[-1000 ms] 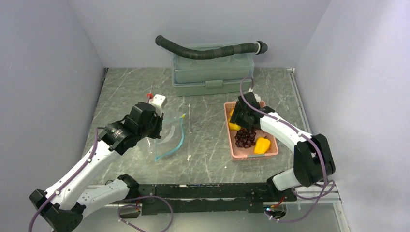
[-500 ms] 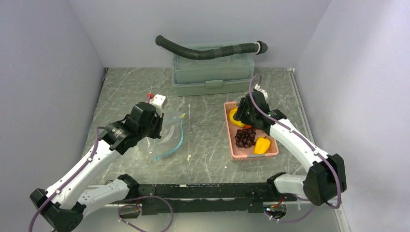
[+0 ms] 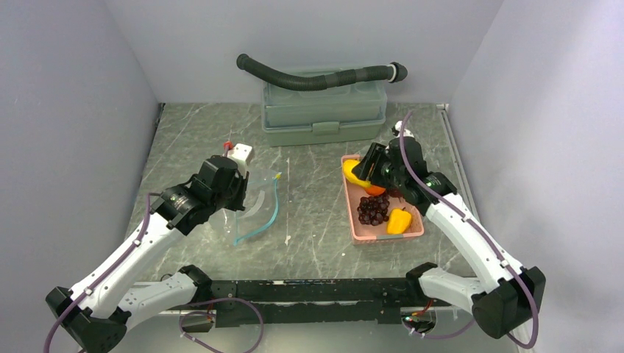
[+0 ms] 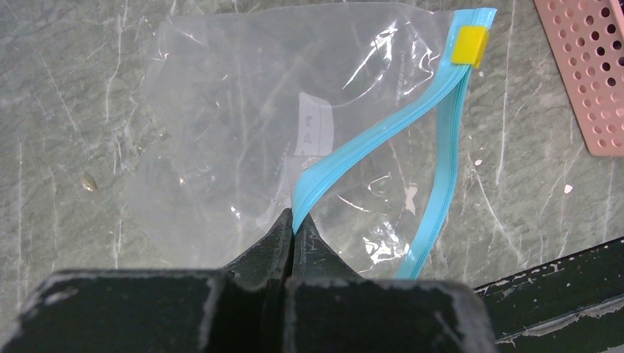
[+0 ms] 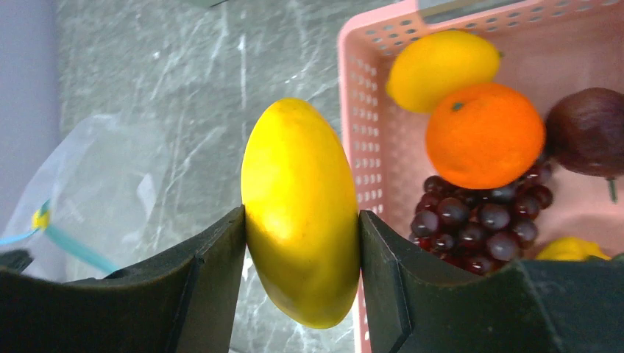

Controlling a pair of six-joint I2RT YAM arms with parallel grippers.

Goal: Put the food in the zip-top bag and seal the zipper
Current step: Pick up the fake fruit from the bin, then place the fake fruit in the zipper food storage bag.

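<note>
The clear zip-top bag (image 3: 259, 200) lies on the table left of centre, its mouth gaping (image 4: 243, 125). My left gripper (image 4: 294, 222) is shut on the teal zipper (image 4: 368, 143) strip and holds one lip up; in the top view it (image 3: 241, 197) sits at the bag's left edge. My right gripper (image 5: 302, 228) is shut on a yellow lemon-like fruit (image 5: 300, 213), held in the air over the far left corner of the pink basket (image 3: 352, 219). In the basket lie another lemon (image 5: 441, 68), the orange ball (image 5: 484, 134), the grape bunch (image 5: 478, 220) and a yellow piece (image 3: 399, 220).
A dark purple round fruit (image 5: 585, 132) also lies in the basket. A green lidded box (image 3: 324, 110) with a black corrugated hose (image 3: 316, 77) on it stands at the back. A small white block (image 3: 240, 154) is part of my left gripper. Walls close in on left, right and back.
My right gripper has lifted the yellow fruit out of the basket and the right arm has swung up and back. The left gripper and bag have not moved.
</note>
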